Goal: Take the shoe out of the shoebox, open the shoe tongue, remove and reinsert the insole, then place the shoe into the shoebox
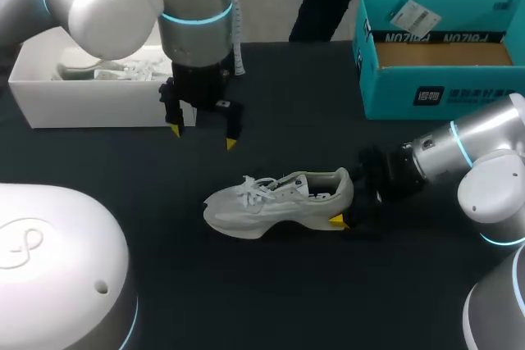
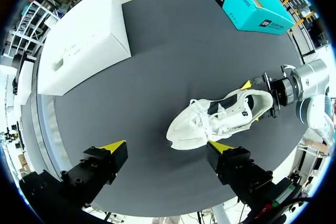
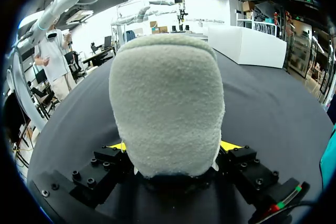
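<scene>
A white sneaker [image 1: 271, 202] lies on its sole in the middle of the black table, toe to the left, laces loose. My right gripper [image 1: 344, 198] is at its heel, one finger on each side, shut on it. In the right wrist view the padded heel [image 3: 168, 103] fills the space between the yellow tips of the right gripper [image 3: 174, 145]. My left gripper [image 1: 203, 137] hangs open above the table, behind the shoe's toe, with nothing in it. From the left wrist view the left gripper [image 2: 167, 146] is above the sneaker [image 2: 215, 119], with the right gripper [image 2: 252, 102] at the heel.
An open teal shoebox [image 1: 443, 92] stands at the back right, its cardboard floor showing. A white box [image 1: 90, 104] with white paper or a shoe inside sits at the back left, just behind my left arm. Bare black table surrounds the sneaker.
</scene>
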Available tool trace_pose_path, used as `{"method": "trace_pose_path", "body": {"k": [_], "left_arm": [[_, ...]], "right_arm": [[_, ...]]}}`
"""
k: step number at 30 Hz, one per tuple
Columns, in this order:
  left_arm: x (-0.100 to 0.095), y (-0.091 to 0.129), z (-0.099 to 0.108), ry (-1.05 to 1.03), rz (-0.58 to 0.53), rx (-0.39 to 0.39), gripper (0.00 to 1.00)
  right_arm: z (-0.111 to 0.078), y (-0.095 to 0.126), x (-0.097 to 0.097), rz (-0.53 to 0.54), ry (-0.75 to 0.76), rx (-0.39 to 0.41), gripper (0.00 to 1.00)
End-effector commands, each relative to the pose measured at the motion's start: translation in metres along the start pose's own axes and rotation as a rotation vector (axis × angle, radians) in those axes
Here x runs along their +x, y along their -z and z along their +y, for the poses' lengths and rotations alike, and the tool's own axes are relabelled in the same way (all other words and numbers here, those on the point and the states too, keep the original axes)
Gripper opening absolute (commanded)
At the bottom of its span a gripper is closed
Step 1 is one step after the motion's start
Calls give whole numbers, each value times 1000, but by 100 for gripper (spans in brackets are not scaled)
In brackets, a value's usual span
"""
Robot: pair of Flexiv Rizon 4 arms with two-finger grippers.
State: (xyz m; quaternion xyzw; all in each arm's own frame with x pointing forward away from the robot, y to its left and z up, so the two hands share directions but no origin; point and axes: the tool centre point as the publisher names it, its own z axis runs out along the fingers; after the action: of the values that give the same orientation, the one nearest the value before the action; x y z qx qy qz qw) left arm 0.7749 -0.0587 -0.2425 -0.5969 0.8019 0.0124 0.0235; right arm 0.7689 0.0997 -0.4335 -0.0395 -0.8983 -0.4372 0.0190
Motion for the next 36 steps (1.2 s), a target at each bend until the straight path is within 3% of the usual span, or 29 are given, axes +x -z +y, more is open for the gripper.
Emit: {"method": "trace_pose_path", "body": {"k": [1,10,11,16,27,36], "left_arm": [[3,0,-5,0,-6,-11,100],[3,0,-5,0,-6,-11,100],[6,1,-5,38,35,5,100],[32,-5,-5,97,100,16,100],[94,-30,-15,71,102,36,100],[132,-56,-15,12,64,45,100]], "right_arm": [[-3,-6,2,-2,0,0,0],[-3,-6,2,-2,0,0,0],[-3,-6,2,-2,0,0,0],[-3,-6,2,-2,0,0,0],[-3,-6,2,-2,0,0,0],[-3,-6,2,-2,0,0,0]]}}
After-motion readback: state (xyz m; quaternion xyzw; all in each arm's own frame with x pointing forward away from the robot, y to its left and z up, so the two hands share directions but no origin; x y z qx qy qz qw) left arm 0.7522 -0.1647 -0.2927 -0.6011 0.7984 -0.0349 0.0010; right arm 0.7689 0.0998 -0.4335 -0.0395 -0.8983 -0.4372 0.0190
